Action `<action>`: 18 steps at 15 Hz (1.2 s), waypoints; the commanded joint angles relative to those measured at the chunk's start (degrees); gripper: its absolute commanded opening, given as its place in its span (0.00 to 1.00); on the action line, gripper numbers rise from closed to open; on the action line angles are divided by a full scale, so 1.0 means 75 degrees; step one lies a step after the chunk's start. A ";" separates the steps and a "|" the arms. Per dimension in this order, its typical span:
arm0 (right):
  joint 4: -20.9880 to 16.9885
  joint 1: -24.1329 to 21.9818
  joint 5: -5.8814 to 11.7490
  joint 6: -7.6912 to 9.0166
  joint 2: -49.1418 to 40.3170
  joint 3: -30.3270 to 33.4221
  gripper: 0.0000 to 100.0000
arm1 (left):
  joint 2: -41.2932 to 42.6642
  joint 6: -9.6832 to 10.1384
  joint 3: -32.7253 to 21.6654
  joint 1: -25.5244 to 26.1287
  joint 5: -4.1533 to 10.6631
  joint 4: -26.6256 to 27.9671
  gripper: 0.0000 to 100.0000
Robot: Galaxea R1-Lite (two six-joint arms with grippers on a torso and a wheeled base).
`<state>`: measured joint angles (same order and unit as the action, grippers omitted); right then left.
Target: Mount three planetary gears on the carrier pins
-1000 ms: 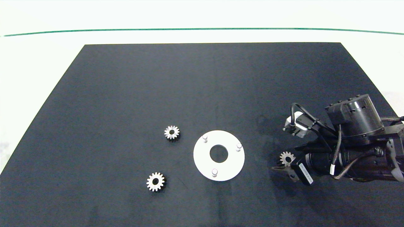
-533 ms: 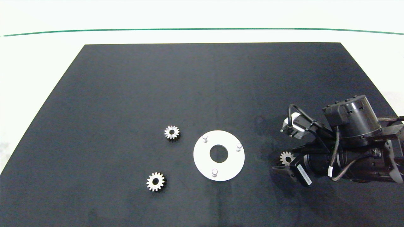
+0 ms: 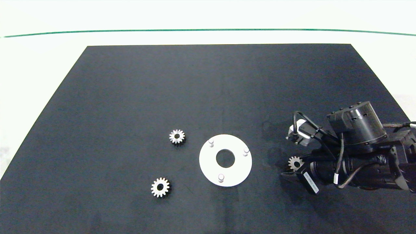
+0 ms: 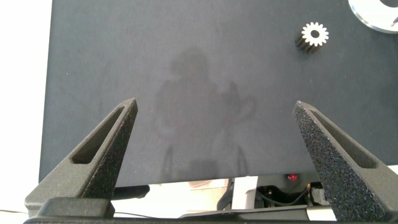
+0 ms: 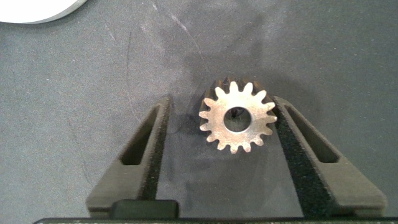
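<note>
Surface: black mat (image 3: 208,97) over a white desk (image 3: 39,65); a thin green line runs along the desk's far side.
Carrier: white disc (image 3: 239,169) lies flat toward the mat's near edge, a little right of its middle; three carrier pins (image 3: 221,177) stand bare, none with a gear on.
Loose gears: two planetary gears lie flat left of the disc, one (image 3: 176,136) just beside it on the far side, the other (image 3: 160,187) nearer the mat's near edge.
Third gear: the gear (image 5: 237,118) lies flat on the mat right of the disc, toward the right edge, hole upward.
Right tool: the right tool (image 5: 231,140) is low over the mat, fingers either side of this gear. One finger looks to touch the teeth; a gap shows on the other side. Partly closed, nothing gripped yet.
Key relation: gear sits between the fingers, off-centre toward one pad; closing should bring the free finger across. The disc lies from there toward the mat's left, and the right arm is the nearer.
Left tool: the left tool (image 4: 214,155) hangs wide apart and empty over the mat's near left edge, idle.
Stage: judged as first pickup.
</note>
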<state>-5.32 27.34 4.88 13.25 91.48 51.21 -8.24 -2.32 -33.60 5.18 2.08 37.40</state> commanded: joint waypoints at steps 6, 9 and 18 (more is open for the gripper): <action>0.0029 -0.0001 0.0006 0.0014 0.0096 0.0062 0.48 | -0.0026 -0.0008 -0.0149 0.0024 0.0003 0.0029 1.00; 0.0017 -0.0013 0.0006 0.0014 0.0096 0.0051 0.42 | -0.0038 -0.0008 -0.0184 0.0024 0.0003 0.0029 1.00; 0.0006 -0.0025 0.0018 0.0014 0.0061 -0.0043 0.24 | -0.0038 -0.0008 -0.0196 0.0012 0.0003 0.0029 1.00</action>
<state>-5.14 27.20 4.95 13.28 92.09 50.91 -8.44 -2.36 -35.04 5.27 2.08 37.40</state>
